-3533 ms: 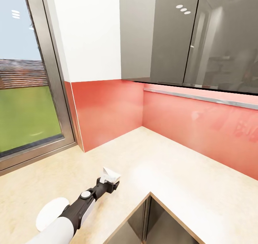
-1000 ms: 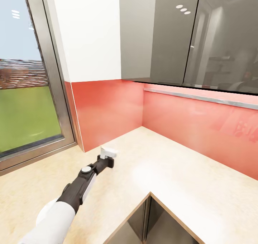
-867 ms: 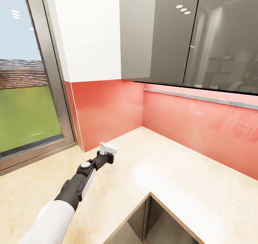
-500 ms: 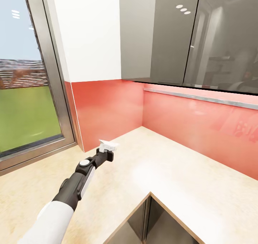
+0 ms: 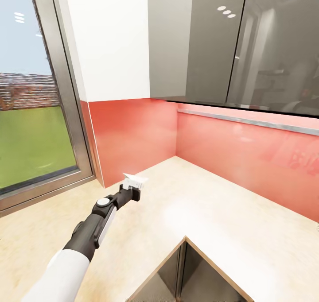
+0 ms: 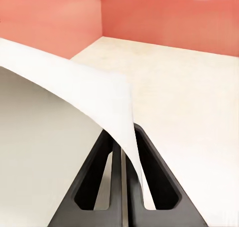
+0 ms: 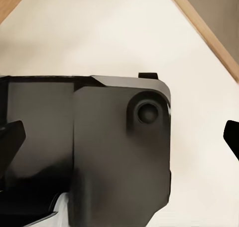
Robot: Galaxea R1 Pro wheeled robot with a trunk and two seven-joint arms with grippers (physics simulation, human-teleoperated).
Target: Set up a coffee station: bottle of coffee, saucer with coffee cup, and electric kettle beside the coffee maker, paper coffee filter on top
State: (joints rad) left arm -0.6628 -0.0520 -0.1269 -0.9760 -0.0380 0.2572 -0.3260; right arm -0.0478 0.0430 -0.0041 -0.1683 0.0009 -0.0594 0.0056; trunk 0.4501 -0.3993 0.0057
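White paper is what catches the eye from the head view: the paper coffee filter (image 5: 134,178) sits pinched at the tip of the left gripper (image 5: 131,187), held out above the beige counter (image 5: 212,204) toward the corner where the red backsplash (image 5: 133,138) turns. I'd guess it is carried high and forward so the thin sheet clears the surface and doesn't crumple on the way to the coffee maker. Grey wall cabinets (image 5: 230,45) hang over the corner, and a window (image 5: 31,107) looks onto grass at the side.

From the left wrist view, the reason for the grip is plain: the two dark fingers (image 6: 157,174) are clenched on one edge of the filter (image 6: 55,132), whose pale sheet curls up and away. Holding only the rim probably keeps the cone shape open for setting down.

From the right wrist view, the dark coffee maker blocks most of the scene over pale surface; whether the right claw is clenched or released, I cannot tell.
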